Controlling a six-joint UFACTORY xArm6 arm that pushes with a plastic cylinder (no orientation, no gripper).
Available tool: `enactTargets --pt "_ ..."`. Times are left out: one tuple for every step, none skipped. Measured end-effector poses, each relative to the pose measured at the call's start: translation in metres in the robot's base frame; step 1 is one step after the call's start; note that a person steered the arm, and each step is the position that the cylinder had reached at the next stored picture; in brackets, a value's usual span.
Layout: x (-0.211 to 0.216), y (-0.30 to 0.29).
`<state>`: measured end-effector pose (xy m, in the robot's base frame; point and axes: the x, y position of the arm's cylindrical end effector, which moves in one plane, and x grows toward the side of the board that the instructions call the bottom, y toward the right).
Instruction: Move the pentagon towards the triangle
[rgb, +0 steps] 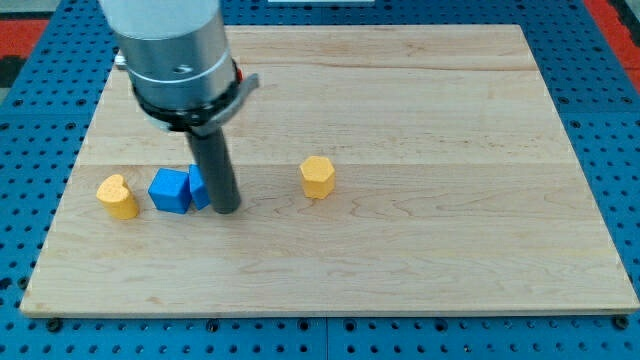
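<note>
The yellow pentagon block (317, 176) stands alone near the board's middle, well apart from the other blocks. The blue triangle block (196, 187) lies left of it, partly hidden behind my tip (227, 210), which appears to touch its right side. A blue cube (170, 190) and a yellow heart block (118, 196) sit further left on the wooden board (420, 120). I carry no jaws, only a rod. Judgement: my tip stands between pentagon and triangle, so it must pass to the pentagon's right before pushing leftward.
</note>
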<state>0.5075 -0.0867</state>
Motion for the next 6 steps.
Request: enactTargets --pt "0.019 0.12" --pt "-0.011 0.181" --pt "-0.029 0.125" --pt "-0.026 0.032" --pt "-0.026 0.061" --pt "-0.053 0.11"
